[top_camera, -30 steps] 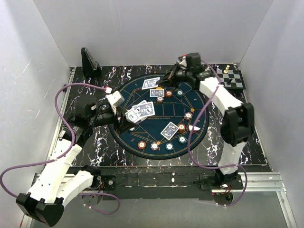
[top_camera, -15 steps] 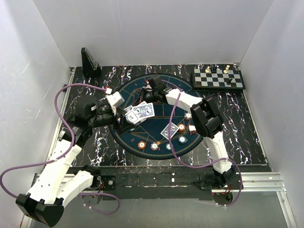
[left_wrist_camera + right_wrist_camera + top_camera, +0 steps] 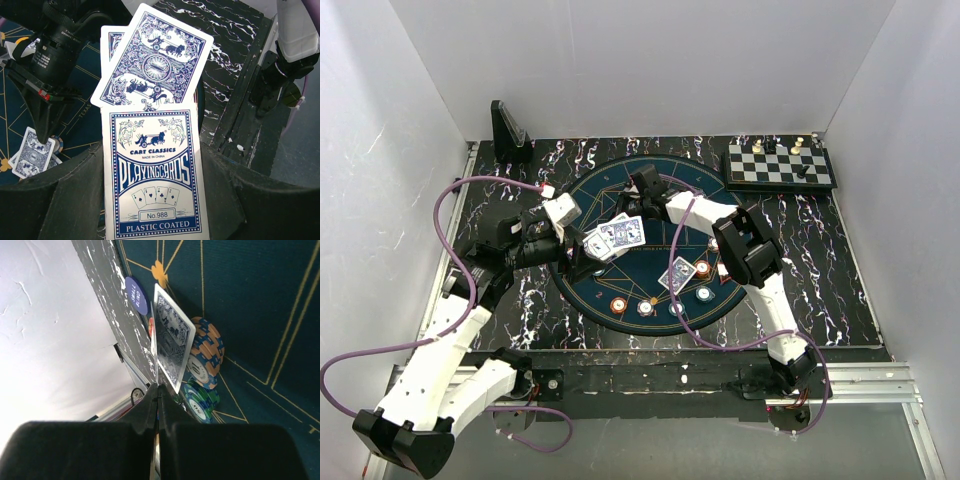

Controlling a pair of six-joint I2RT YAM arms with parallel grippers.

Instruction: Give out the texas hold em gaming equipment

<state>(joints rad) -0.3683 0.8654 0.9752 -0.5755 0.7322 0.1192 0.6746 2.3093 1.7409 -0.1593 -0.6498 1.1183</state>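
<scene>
Dark-blue mat [image 3: 642, 272] lay right below the right gripper [image 3: 158, 390], pinched on one playing card [image 3: 172, 347] hanging lengthwise toward the orange chips [image 3: 206, 357] (left gripper [image 3: 152, 200] clamped the card pack [image 3: 150, 150]).

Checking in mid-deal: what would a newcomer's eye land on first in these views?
The left fingers clamp a blue-and-white card pack with loose cards fanned from its top, over the left side of the round mat. The right fingers pinch a single card on edge beside stacked chips, toward the mat's far side.
</scene>
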